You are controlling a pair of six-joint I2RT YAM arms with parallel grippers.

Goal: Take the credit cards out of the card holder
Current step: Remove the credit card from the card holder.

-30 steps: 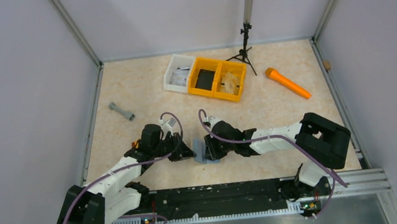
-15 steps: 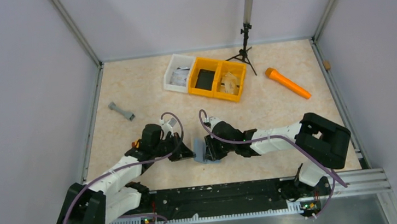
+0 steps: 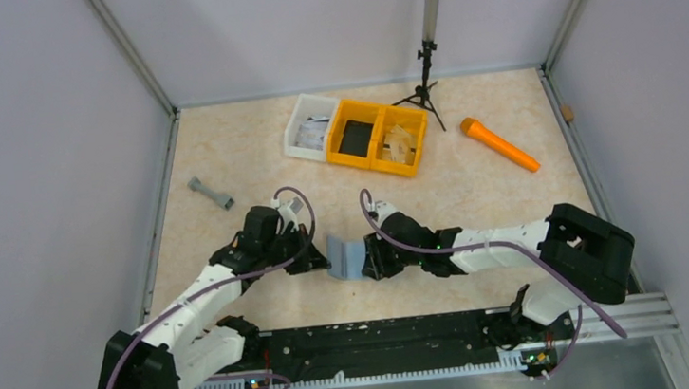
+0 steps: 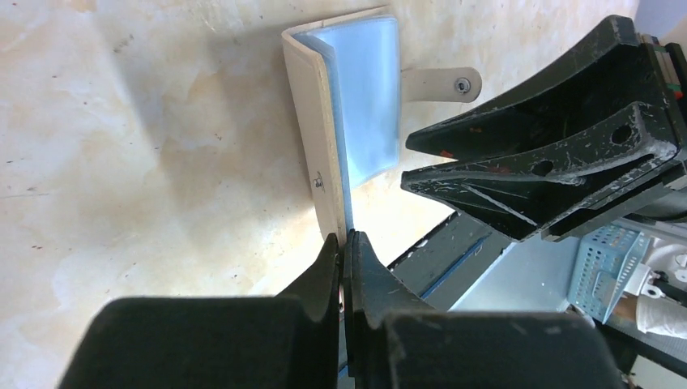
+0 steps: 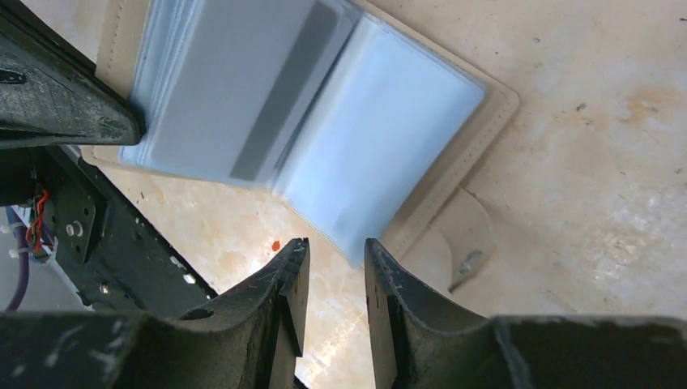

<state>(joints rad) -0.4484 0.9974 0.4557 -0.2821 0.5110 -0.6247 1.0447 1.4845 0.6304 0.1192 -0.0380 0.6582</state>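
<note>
Shifted leftward and spread wider, the thin beige, blue-grey-sleeved card holder (image 3: 344,257) had the left gripper (image 4: 343,243) clamped on its cover edge; the right gripper (image 5: 334,250) stood slightly parted.

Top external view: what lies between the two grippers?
Only the opened card holder, per the top external view; the left gripper pinches its cover, the right gripper faces its sleeves.

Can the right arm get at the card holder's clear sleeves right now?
Probably yes. The left gripper pinches the card holder open by its cover, and the clear sleeves have a corner just ahead of the right gripper, whose fingertips are parted, nothing between.
</note>
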